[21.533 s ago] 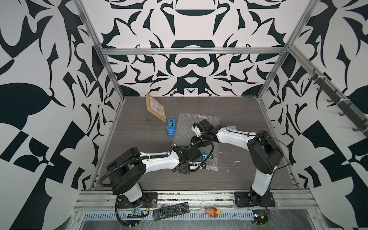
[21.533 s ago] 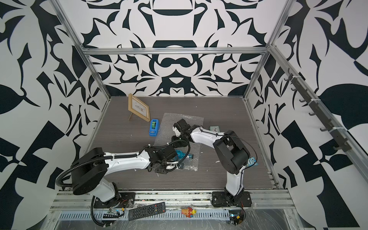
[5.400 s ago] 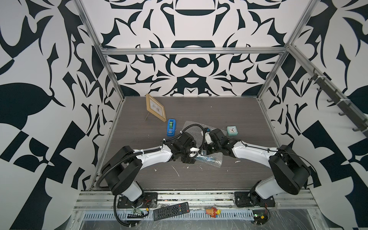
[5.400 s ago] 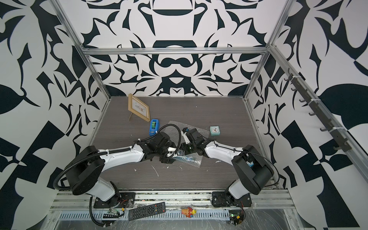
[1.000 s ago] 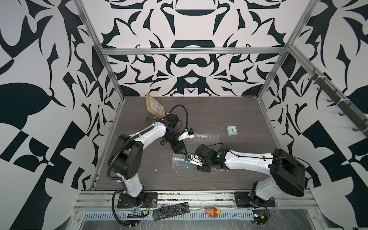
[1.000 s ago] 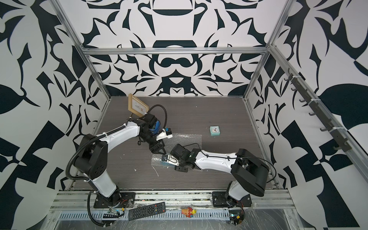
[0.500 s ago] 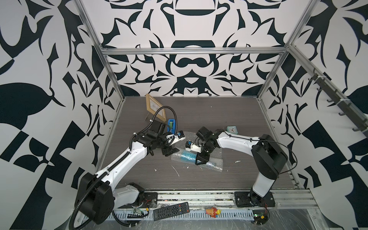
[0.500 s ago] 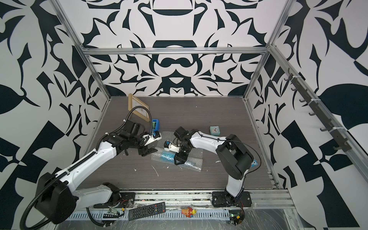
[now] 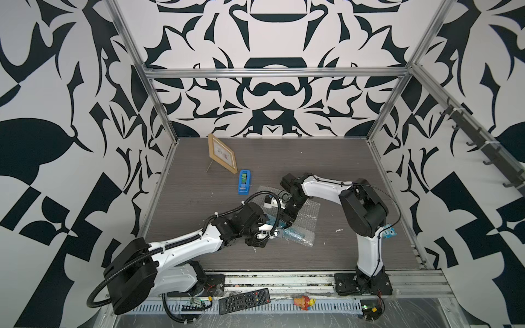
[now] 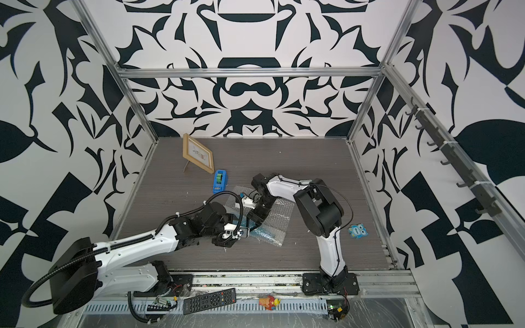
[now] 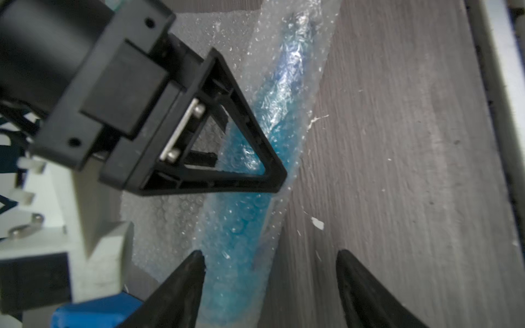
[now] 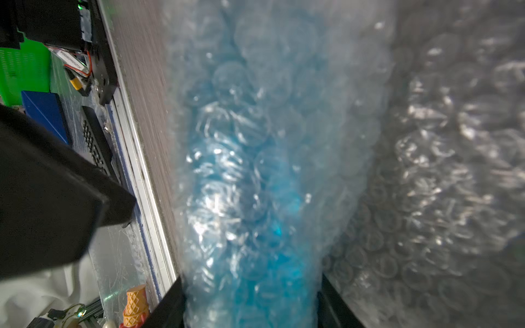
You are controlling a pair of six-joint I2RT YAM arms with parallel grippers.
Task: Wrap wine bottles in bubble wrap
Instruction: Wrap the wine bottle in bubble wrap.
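Jaws wide on left gripper; narrow and clasped on the bundle on right gripper.

Top views. Bottle lower centre of frame, lying flat, blue showing through wrap. Near edge of wrap rolled over it, the rest flat toward upper right. Both grippers crowded at left end of bundle. Dispenser up-left of wrap, apart from it. Frame beyond, upper left of table. Owl toy right of right arm. Remote on front rail, bottom centre.

Left wrist view. Fingertips far apart at bottom of frame, astride bundle end: one just beside wrap, contact unclear, the other over bare table. Triangular finger of right gripper laid across bundle, mid-frame.

Right wrist view. Both fingers pressed to wrap at bottom centre, bottle between; loose wrap at right of frame.

Judgement. Rolling step, partly done. Next move likely: close left on bundle end, turn further over the flat wrap, taut; tape after. Hindrances: right finger across bundle, tight quarters between grippers, springy wrap liable to unroll on release.
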